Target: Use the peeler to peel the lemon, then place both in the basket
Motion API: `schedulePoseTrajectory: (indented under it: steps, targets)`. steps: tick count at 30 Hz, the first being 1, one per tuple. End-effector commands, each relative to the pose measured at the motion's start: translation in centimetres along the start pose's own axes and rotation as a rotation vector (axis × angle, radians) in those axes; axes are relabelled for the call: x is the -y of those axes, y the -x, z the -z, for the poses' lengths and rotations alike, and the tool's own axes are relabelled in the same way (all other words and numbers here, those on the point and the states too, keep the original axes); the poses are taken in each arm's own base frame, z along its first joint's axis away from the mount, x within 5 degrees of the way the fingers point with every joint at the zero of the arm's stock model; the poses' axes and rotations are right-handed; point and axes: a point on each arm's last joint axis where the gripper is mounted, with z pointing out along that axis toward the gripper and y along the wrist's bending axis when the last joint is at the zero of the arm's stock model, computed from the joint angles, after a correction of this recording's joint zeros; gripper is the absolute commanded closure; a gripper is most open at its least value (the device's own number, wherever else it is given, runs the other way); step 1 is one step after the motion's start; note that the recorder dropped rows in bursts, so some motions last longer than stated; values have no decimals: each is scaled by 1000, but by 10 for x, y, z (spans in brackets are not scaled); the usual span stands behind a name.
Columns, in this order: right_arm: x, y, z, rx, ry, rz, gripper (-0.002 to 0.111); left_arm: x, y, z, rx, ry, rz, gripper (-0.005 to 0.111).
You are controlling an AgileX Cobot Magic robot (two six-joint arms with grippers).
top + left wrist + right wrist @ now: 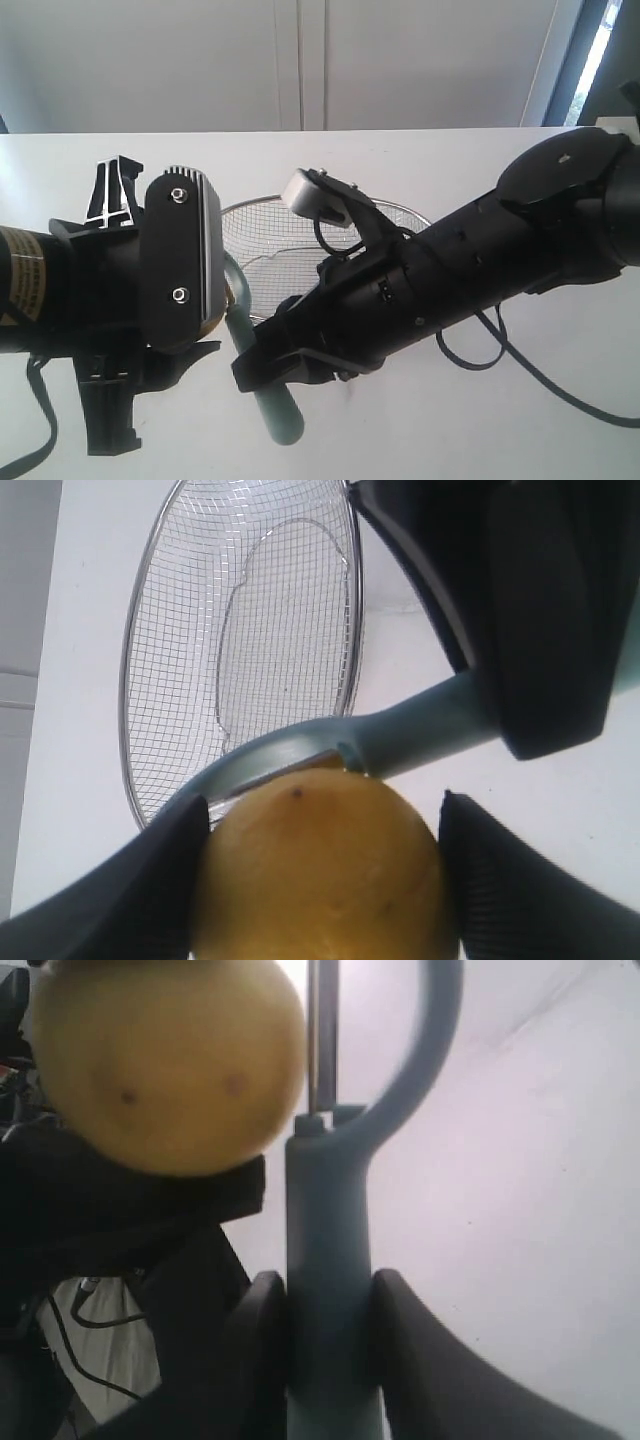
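Lemon (320, 880), likely firm but slick-skinned, sits clamped at its middle in left tool (320, 852), frame bottom; right tool (330, 1322) clamped on handle of stiff peeler (326, 1210).

A small roundish yellow lemon (320, 880) sat in the left hand (322, 810), above the white desk (420, 150). A teal-handled metal-bladed peeler (400, 735) — in the right hand (325, 1280) — touched the lemon. A wide silver wire-mesh basket (140, 680) stood on the desk behind both.

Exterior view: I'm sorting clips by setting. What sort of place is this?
Likely a robot test bench, not a home kitchen: bare white table, plain white wall, a left arm and right arm holding a lemon and peeler near a wire basket.
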Motion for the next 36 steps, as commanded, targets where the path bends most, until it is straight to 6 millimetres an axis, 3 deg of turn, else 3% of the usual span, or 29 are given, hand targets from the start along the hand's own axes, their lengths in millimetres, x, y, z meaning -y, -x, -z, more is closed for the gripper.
schedulePoseTrajectory:
  steps: [1,12,18,23,28,36]
  targets:
    - [-6,1,9,35,-18,8,108,0,0,2,0,3,-2,107]
    - [-16,-3,30,57,-131,22,108,0,0,2,0,3,-2,107]
    - [-37,-5,54,128,-135,75,108,0,0,2,-2,2,-2,107]
    - [-45,-13,75,152,-245,89,108,0,0,2,0,3,-2,107]
    - [-37,-25,83,210,-349,26,108,-1,2,2,17,12,3,107]
    - [0,-50,58,261,-394,-131,108,-6,11,3,124,44,286,107]
